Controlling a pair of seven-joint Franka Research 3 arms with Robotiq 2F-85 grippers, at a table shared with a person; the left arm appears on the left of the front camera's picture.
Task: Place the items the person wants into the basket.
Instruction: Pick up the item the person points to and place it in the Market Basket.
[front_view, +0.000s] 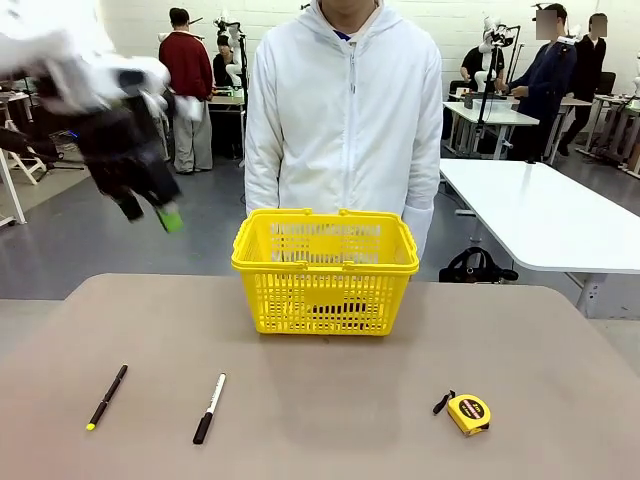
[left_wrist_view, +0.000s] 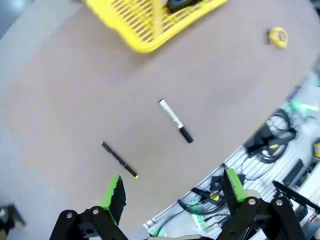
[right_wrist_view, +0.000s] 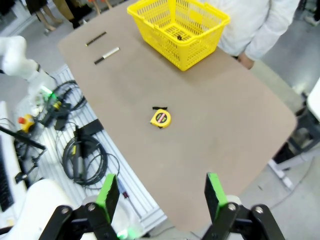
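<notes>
Left fingers (front_view: 170, 218) hanging blurred at upper left of the front view, well above the counter (front_view: 330, 445); spread wide, holding nothing; right fingers (right_wrist_view: 107, 192) likewise parted and empty, high over the counter's edge; pen (front_view: 107, 397) lying at lower left, near the white marker (front_view: 209, 408) but apart from it; basket (front_view: 325, 270) sitting centre before the person (front_view: 345, 110), a dark item (right_wrist_view: 179, 36) on its floor, probably the knife, too small to confirm; pen staying where it lies, the left hand moving high and empty.

Bright even light, soft shadows; the left gripper (front_view: 150, 213) is blurred.
</notes>
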